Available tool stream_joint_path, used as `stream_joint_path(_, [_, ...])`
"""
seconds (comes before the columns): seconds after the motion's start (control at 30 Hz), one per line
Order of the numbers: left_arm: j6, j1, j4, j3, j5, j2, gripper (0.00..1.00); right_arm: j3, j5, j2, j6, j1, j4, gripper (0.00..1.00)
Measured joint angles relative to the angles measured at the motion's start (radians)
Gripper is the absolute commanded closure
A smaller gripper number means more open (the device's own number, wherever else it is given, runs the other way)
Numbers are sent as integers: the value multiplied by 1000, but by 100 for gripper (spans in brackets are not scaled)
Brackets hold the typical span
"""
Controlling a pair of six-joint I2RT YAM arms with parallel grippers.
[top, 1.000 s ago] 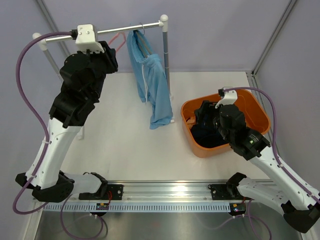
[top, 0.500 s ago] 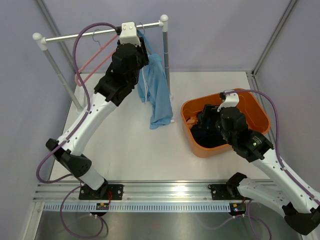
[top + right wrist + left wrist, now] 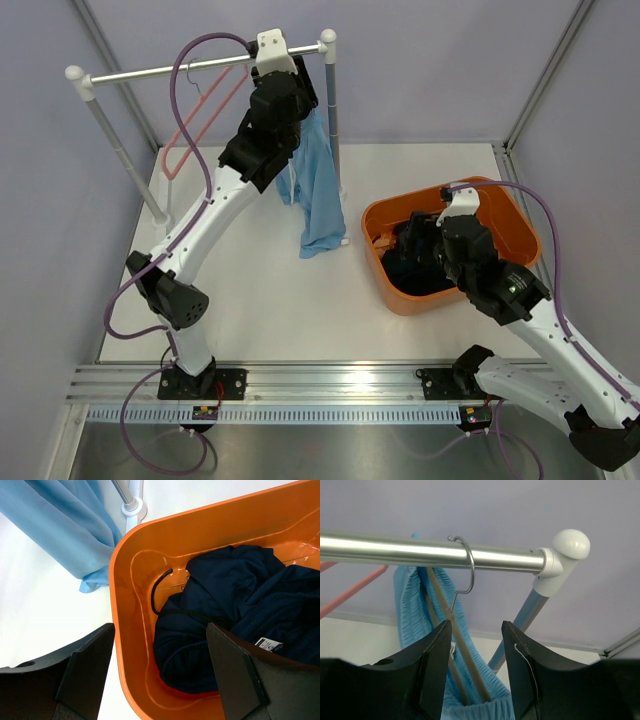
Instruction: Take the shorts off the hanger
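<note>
Light sky blue shorts [image 3: 316, 190] hang on a wooden hanger [image 3: 454, 645] whose metal hook [image 3: 465, 565] sits on the silver rail [image 3: 150, 71]. They also show in the left wrist view [image 3: 410, 615] and the right wrist view [image 3: 65, 525]. My left gripper [image 3: 476, 630] is open just below the rail, with the hanger's wooden arms between and behind its jaws. Dark navy shorts [image 3: 235, 615] lie in the orange bin [image 3: 395, 290]. My right gripper [image 3: 160, 635] is open and empty above the bin's near-left rim [image 3: 130, 645].
An empty pink hanger [image 3: 195, 125] hangs on the rail left of the left arm. The rack's upright post [image 3: 333, 110] stands right behind the blue shorts, its foot [image 3: 134, 505] near the bin. Metal frame posts stand at the back corners.
My left arm has swung from the rail's middle to the right, up to the blue shorts' hanger. The pink hanger is uncovered. The right arm has barely moved.
</note>
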Motion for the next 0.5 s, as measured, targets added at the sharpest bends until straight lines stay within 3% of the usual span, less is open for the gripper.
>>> stream_joint_path(0.5, [-40, 64, -4, 97, -27, 151, 52, 6, 4, -5, -6, 0, -19, 17])
